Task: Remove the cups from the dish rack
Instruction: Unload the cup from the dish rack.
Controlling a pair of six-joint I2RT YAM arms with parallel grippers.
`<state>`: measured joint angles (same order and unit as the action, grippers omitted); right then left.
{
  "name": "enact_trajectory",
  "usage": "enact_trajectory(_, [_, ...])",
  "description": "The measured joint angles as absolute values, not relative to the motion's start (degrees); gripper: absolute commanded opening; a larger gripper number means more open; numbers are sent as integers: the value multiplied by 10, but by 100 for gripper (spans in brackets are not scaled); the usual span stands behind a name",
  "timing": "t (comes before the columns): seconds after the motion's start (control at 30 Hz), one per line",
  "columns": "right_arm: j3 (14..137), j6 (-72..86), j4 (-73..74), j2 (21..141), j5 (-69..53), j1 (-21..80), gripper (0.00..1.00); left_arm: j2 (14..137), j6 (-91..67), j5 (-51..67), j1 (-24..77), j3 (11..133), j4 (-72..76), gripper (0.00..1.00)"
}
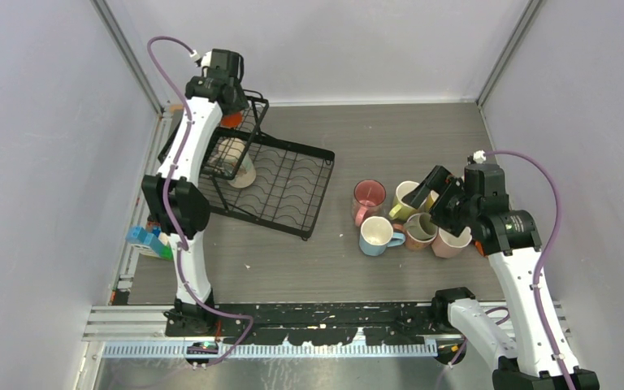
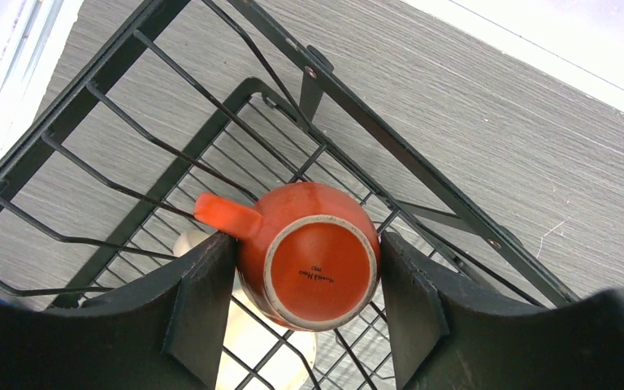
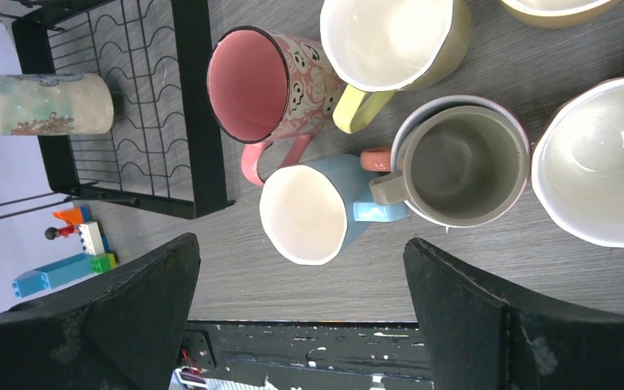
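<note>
Two fingers (image 2: 203, 309) of the left gripper (image 2: 305, 252) clamped an upturned orange ceramic mug (image 2: 317, 268) inside the black wire dish rack's (image 2: 374, 128) basket; the right gripper (image 3: 299, 244) hung wide open above mixed-colour mugs (image 3: 248, 85) on the grey table (image 3: 455, 268).

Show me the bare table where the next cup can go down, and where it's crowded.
Widest free patch: the table behind the mug cluster, up to the back wall. Also bare: the gap between the dish rack and the pink mug, and the strip nearer than the light blue mug. Crowded: the mugs bunched right of that gap.
</note>
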<state>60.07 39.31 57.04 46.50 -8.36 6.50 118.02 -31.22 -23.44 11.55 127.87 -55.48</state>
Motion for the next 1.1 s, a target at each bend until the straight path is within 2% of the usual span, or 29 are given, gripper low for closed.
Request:
enact_trajectory(0.67, [592, 394, 552, 473, -96, 65, 100, 1141, -293, -234, 116, 1249, -547, 32])
enact_trajectory(1.1, [602, 408, 531, 481, -108, 65, 100, 1125, -294, -222, 116, 1301, -566, 28])
